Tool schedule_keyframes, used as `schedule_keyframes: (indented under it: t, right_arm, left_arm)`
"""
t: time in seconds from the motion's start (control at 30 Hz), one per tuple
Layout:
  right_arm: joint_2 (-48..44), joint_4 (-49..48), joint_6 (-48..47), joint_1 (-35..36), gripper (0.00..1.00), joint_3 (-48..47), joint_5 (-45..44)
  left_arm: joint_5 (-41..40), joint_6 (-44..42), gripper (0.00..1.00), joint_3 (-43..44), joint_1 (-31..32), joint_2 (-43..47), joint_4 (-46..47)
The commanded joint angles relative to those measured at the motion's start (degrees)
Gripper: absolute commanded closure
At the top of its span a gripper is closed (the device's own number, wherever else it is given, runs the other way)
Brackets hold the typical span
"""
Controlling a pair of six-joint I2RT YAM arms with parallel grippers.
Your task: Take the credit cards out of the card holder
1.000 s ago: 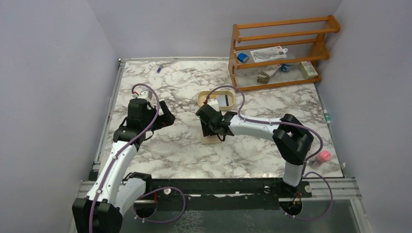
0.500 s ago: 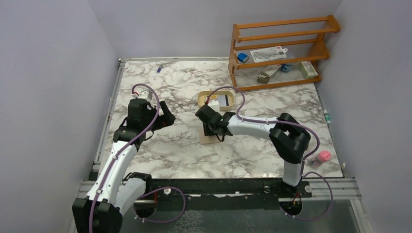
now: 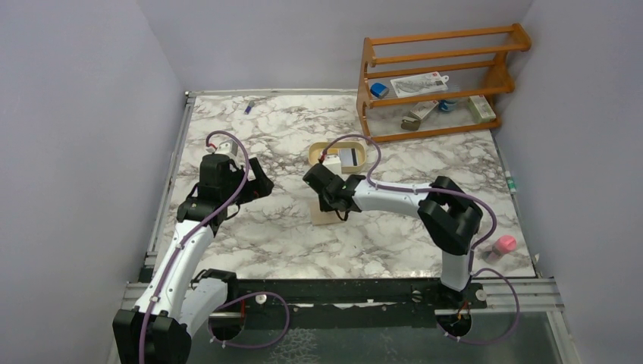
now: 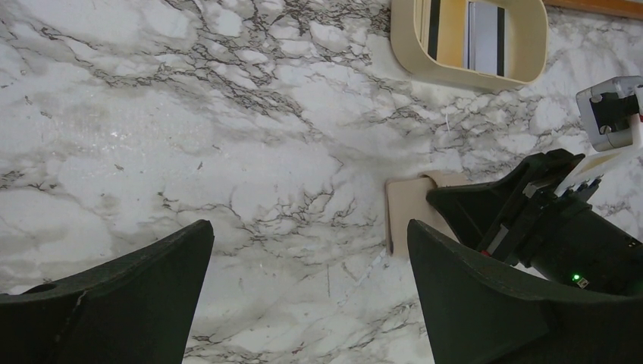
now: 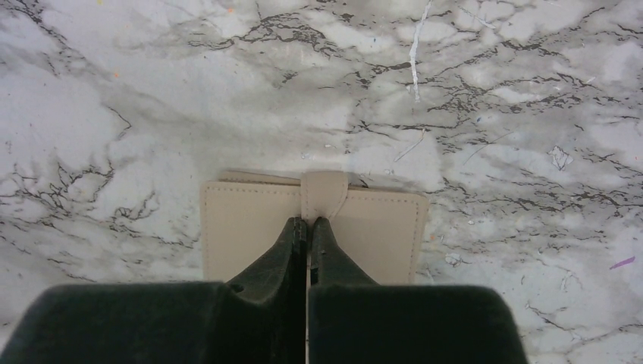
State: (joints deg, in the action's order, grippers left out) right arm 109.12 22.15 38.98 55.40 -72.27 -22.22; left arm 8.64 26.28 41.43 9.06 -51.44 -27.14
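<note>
The tan card holder (image 5: 250, 227) lies flat and closed on the marble, its snap tab (image 5: 324, 193) on top. My right gripper (image 5: 307, 221) is shut, its tips pinched together at the lower end of that tab. From above, it (image 3: 330, 199) covers most of the holder (image 3: 326, 216). No credit cards show at the holder. A pale card with a dark stripe (image 4: 483, 34) lies in the oval tan tray (image 4: 406, 45). My left gripper (image 4: 309, 225) hangs open over bare marble, left of the holder (image 4: 406, 208).
The oval tray (image 3: 312, 155) sits just behind the holder. A wooden rack (image 3: 436, 80) with small items stands at the back right. A pink object (image 3: 505, 244) lies near the right edge and a small purple item (image 3: 249, 108) at the back left.
The right gripper's jaws have closed at the holder's tab. The right arm has shifted slightly left. The left arm has not moved.
</note>
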Motion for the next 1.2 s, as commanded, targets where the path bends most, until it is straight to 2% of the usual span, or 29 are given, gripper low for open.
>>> schedule_keyframes:
  t: [0.0, 0.1, 0.27, 0.4, 0.5, 0.6, 0.7, 0.93, 1.07, 1.17]
  right_arm:
    - [-1.5, -2.3, 0.9, 0.1, 0.99, 2.9, 0.5]
    - [-6.8, -8.5, 1.6, -0.5, 0.99, 6.7, 3.6]
    - [-14.8, -17.2, 4.1, -2.6, 0.99, 12.2, 7.0]
    - [-19.7, -21.6, 5.4, -3.8, 0.99, 14.9, 9.7]
    - [-22.7, -26.2, 7.0, -4.6, 0.99, 16.9, 11.4]
    - [-24.4, -27.3, 8.1, -5.1, 0.99, 17.9, 12.4]
    - [-25.4, -27.4, 8.5, -5.3, 0.99, 18.5, 13.3]
    - [-28.2, -27.7, 11.5, -5.3, 0.99, 21.2, 16.5]
    - [-30.6, -26.8, 12.5, -5.3, 0.99, 22.6, 18.1]
    - [-32.2, -25.3, 12.2, -5.3, 0.99, 23.0, 17.1]
  left_arm:
    - [1.9, -0.6, 0.01, -0.6, -0.1, 0.8, 0.0]
    - [4.2, 1.2, 0.01, -1.4, -0.1, 2.0, 1.1]
    - [10.9, 8.8, 0.05, -7.5, 1.2, 4.6, 8.2]
    - [7.3, 14.2, 0.04, -14.6, 4.2, 9.1, 15.4]
    - [4.8, 18.7, 0.04, -22.4, 7.8, 12.9, 26.1]
    - [-3.0, 20.8, 0.04, -28.0, 14.0, 14.6, 35.6]
    - [-8.1, 21.4, 0.03, -28.8, 19.1, 10.9, 40.5]
    - [-16.4, 21.5, 0.05, -21.5, 25.2, -7.1, 42.6]
    - [-24.3, 20.1, 0.05, -19.2, 27.6, -11.9, 43.1]
    - [-25.8, 17.8, 0.09, -19.8, 28.1, -12.3, 46.1]
